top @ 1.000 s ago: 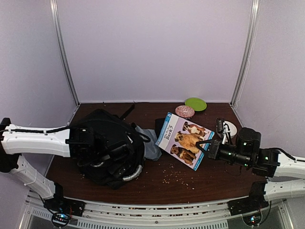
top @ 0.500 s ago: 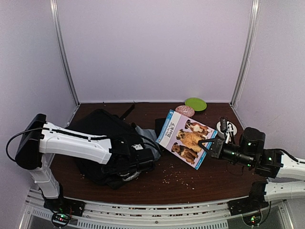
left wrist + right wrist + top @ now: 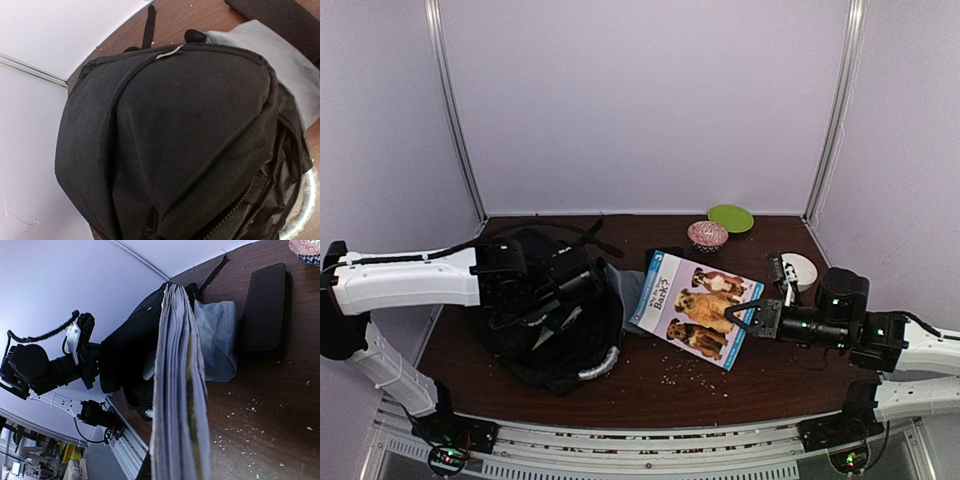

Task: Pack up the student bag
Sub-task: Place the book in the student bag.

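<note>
The student bag (image 3: pixel 555 320) is a big black soft pack at the table's left, its silvery-grey handle (image 3: pixel 600 362) at the near end. My left gripper (image 3: pixel 558 296) sits on its top, shut on a pinch of the black fabric. In the left wrist view the student bag (image 3: pixel 175 125) fills the frame and the fabric puckers at the bottom edge; the fingers are hidden. A dog-cover book (image 3: pixel 695 305) hangs tilted over the table's middle, my right gripper (image 3: pixel 752 318) shut on its right corner. Seen edge-on, the book (image 3: pixel 177 390) hides the right fingers.
A grey fabric pouch (image 3: pixel 217 335) and a flat black case (image 3: pixel 265 307) lie between bag and book. A pink patterned bowl (image 3: pixel 707 234) and a green plate (image 3: pixel 731 217) stand at the back. A white disc (image 3: pixel 802 268) lies far right. Crumbs (image 3: pixel 695 375) dot the front.
My left gripper went from open to shut on the bag's fabric, and the bag's top now stands higher. The right gripper has carried the book a little left toward the bag.
</note>
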Controlling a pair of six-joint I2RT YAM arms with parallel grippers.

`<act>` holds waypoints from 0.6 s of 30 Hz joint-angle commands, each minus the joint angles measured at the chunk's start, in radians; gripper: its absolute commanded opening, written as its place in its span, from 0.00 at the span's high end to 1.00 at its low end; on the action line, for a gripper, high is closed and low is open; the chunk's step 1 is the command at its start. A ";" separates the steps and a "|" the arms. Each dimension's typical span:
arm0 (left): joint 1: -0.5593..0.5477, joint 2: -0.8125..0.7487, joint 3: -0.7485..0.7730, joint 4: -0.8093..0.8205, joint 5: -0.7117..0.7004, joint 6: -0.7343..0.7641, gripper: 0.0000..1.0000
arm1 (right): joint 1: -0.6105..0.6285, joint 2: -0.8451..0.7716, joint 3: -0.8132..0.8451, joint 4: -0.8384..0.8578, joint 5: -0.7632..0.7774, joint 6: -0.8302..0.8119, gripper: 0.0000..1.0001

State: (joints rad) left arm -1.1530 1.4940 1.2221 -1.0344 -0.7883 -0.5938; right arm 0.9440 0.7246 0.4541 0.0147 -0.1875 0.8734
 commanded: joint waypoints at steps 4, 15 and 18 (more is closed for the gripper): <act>0.079 -0.124 0.022 0.164 0.151 0.036 1.00 | 0.054 0.128 -0.003 0.316 -0.224 0.151 1.00; 0.105 -0.108 0.102 0.248 0.213 0.035 1.00 | 0.133 0.464 0.085 0.552 -0.307 0.276 1.00; 0.105 -0.107 0.112 0.257 0.216 0.036 1.00 | 0.133 0.549 0.115 0.644 -0.287 0.331 1.00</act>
State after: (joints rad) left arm -1.0386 1.3968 1.2678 -0.9390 -0.6109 -0.5659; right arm 1.0748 1.2064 0.5060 0.4210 -0.4747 1.1095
